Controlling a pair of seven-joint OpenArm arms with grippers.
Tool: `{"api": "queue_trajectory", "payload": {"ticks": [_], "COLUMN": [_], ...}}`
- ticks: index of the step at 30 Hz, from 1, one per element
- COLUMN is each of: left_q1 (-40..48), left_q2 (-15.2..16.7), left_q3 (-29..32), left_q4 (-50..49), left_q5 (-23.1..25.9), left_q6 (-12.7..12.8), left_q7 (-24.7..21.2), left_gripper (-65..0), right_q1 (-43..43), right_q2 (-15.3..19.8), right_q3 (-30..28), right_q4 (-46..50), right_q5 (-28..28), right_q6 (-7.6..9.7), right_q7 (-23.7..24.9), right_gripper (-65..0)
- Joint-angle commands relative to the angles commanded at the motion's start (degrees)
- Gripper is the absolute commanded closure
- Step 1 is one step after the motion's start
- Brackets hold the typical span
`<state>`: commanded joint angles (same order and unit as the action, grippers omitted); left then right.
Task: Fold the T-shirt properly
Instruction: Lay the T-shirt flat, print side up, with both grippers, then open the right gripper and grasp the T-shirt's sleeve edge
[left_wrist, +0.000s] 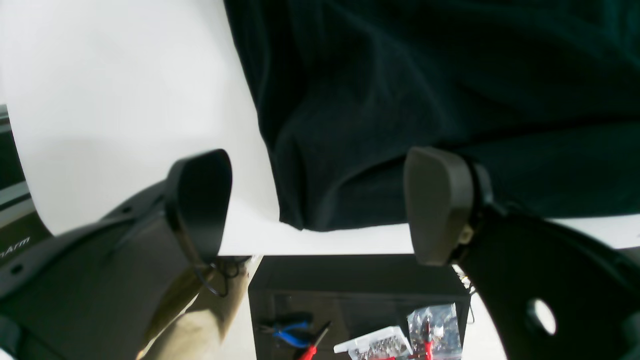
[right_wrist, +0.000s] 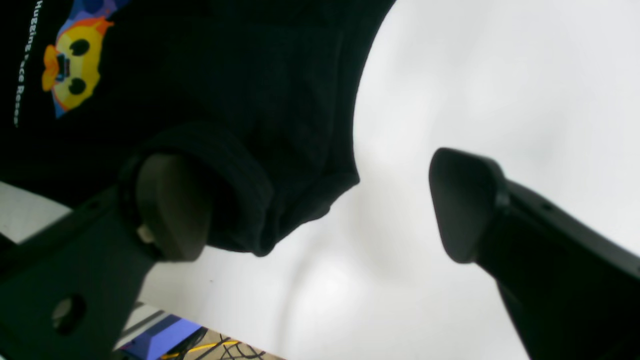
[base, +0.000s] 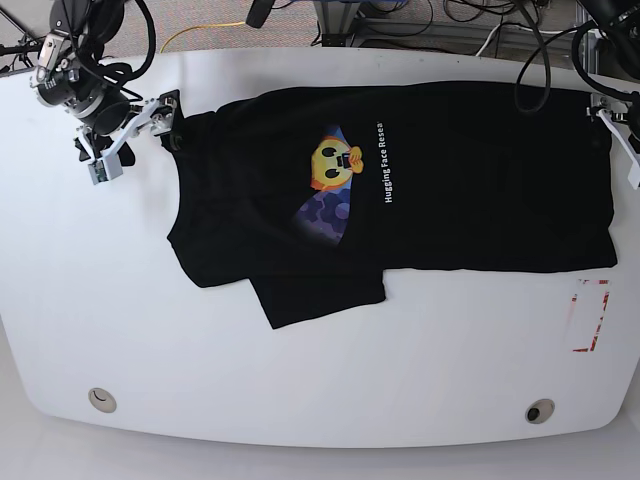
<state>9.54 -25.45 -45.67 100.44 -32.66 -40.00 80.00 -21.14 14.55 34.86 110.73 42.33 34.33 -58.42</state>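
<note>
The black T-shirt lies spread flat on the white table, its yellow face print and white lettering facing up. One sleeve sticks out along its lower edge. My right gripper is open at the shirt's far left sleeve. In the right wrist view, one of the right gripper's fingers rests against the ribbed sleeve edge and the other hovers over bare table. My left gripper is open at the shirt's right edge. The left wrist view shows the left gripper straddling a shirt corner.
A small red and white card lies near the table's right front. Two round holes sit along the front edge. Beyond the table edge in the left wrist view is a black box with pliers, a screwdriver and parts. Cables run behind the table.
</note>
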Motion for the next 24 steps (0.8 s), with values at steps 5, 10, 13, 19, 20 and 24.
{"api": "queue_trajectory", "payload": {"ticks": [5, 10, 13, 19, 20, 24], "left_q1": [-4.8, -10.6, -13.3, -17.1, -17.1, -17.1], "left_q2": [0.1, -0.1, -0.3, -0.3, -0.2, 0.0], "left_q3": [-3.7, -4.4, -4.5, -4.2, -4.3, -4.1], "left_q4": [-2.2, -7.8, -12.2, -14.8, -14.9, -14.9], "left_q5": [0.4, 0.5, 1.9, 11.0, 12.0, 13.2], "left_q6": [0.0, 0.0, 0.0, 0.0, 0.0, 0.0], "left_q7": [0.0, -1.9, -2.9, -5.9, -6.4, -8.6], "left_gripper": [-50.6, -50.6, -50.6, -50.6, -50.6, -50.6], "right_q1": [2.8, 8.8, 12.9, 20.6, 21.9, 27.3], "right_q2": [-0.6, -0.6, -0.6, 1.7, 1.8, 1.8], "right_q3": [2.1, 1.1, 1.0, 0.8, 0.8, 0.6], "right_q4": [-0.9, -5.4, -9.9, -21.1, -23.0, -30.5], "right_q5": [4.7, 4.7, 4.6, 4.6, 4.6, 4.5], "right_q6": [0.0, 0.0, 0.0, -0.09, -0.09, -0.09], "right_q7": [0.0, -1.3, -2.2, -2.3, -2.3, -2.3], "right_gripper": [-65.0, -65.0, -65.0, -65.0, -65.0, -65.0]}}
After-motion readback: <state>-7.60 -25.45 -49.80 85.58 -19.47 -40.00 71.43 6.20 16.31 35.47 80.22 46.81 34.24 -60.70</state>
